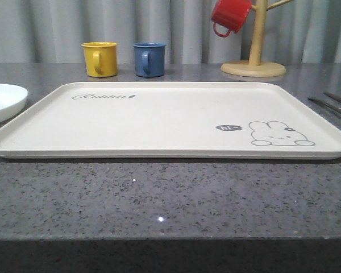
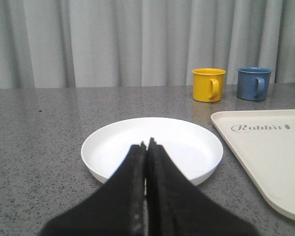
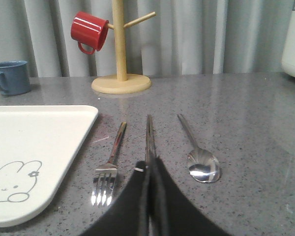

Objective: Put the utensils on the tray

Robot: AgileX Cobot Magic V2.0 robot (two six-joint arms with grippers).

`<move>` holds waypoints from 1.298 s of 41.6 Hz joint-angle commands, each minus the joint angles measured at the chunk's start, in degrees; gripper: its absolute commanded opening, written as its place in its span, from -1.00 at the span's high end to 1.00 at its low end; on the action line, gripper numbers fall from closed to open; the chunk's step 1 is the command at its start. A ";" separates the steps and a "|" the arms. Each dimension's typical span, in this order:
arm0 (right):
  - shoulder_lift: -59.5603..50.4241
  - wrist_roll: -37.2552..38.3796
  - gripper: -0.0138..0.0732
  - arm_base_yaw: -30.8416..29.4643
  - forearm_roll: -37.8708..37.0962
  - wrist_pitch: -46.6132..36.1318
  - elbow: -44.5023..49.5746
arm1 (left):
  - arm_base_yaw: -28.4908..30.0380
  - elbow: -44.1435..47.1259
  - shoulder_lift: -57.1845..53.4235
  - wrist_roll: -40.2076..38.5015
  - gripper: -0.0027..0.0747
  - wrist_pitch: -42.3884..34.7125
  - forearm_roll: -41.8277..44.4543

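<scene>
The cream tray (image 1: 159,122) with "Rabbit" script and a bunny drawing lies in the middle of the grey table, with nothing on it. To its left sits the white plate (image 1: 3,102). In the left wrist view the plate (image 2: 187,142) lies just beyond my left gripper (image 2: 147,143), whose jaws are shut with nothing held. To the right of the tray (image 3: 34,132) lie the fork (image 3: 110,162), the chopsticks (image 3: 149,135) and the spoon (image 3: 201,164), side by side. My right gripper (image 3: 150,161) is shut, its tips over the near ends of the chopsticks.
A yellow mug (image 1: 100,58) and a blue mug (image 1: 148,58) stand behind the tray. At the back right a wooden mug tree (image 1: 253,67) carries a red mug (image 1: 229,16). A curtain closes the back. The table's front edge is near.
</scene>
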 commanded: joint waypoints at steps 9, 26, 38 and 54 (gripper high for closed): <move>-0.96 -0.20 0.84 -0.05 -0.10 -5.14 -4.27 | 0.11 -4.71 -1.15 -0.61 0.98 -7.92 -0.37; 12.30 -0.20 0.84 -0.05 -0.15 21.19 -33.60 | 0.11 -36.48 11.50 -0.61 0.98 16.72 3.88; 26.09 -0.20 0.84 -0.05 -0.15 32.55 -42.04 | 0.11 -43.02 23.33 -0.61 0.98 23.92 3.88; 34.53 -0.41 0.70 -0.05 -0.21 31.65 -39.75 | 0.11 -42.46 31.76 -0.66 0.93 27.53 3.25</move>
